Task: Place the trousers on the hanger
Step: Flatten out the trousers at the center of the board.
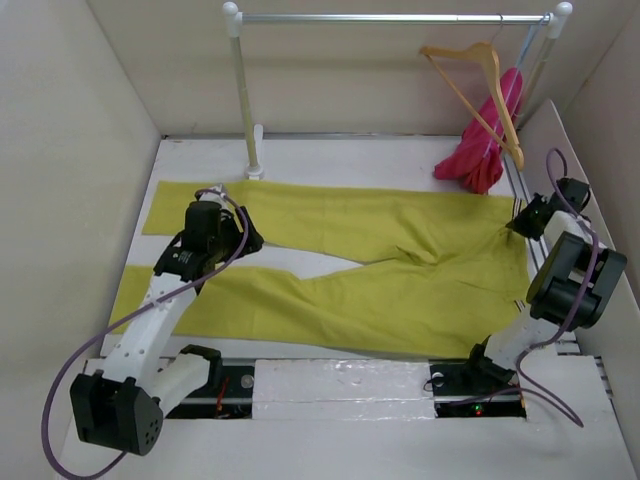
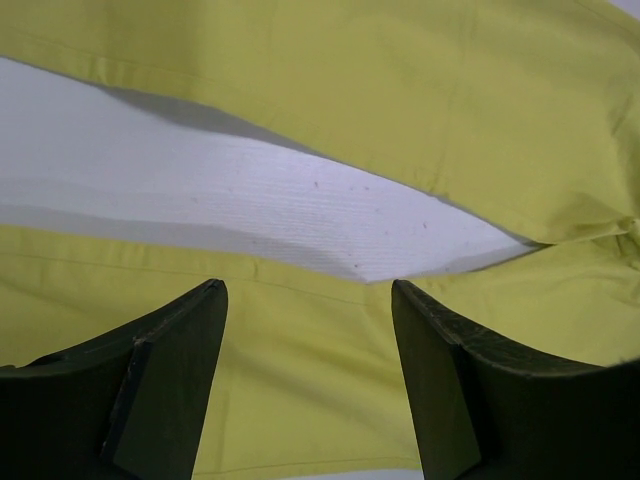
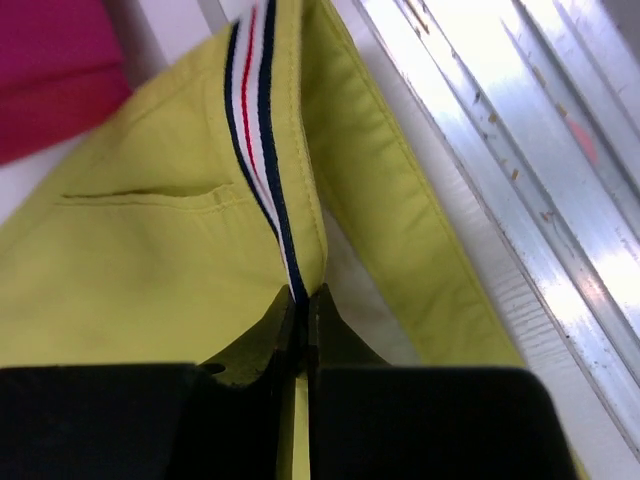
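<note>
The yellow-green trousers (image 1: 380, 270) lie flat across the table, legs pointing left, waist at the right. My left gripper (image 1: 232, 232) hovers open between the two legs (image 2: 300, 370), nothing between its fingers. My right gripper (image 1: 520, 222) is shut on the waistband (image 3: 300, 200) at its striped white, red and dark trim (image 3: 262, 150), lifting that edge into a fold. The tan wooden hanger (image 1: 480, 90) hangs by its hook from the rail at the back right, well above the trousers.
A white-and-silver clothes rail (image 1: 400, 18) stands across the back. A magenta-pink garment (image 1: 485, 145) hangs beside the hanger. A metal track (image 3: 500, 150) runs along the table's right edge, close to the right gripper. Cardboard walls enclose the table.
</note>
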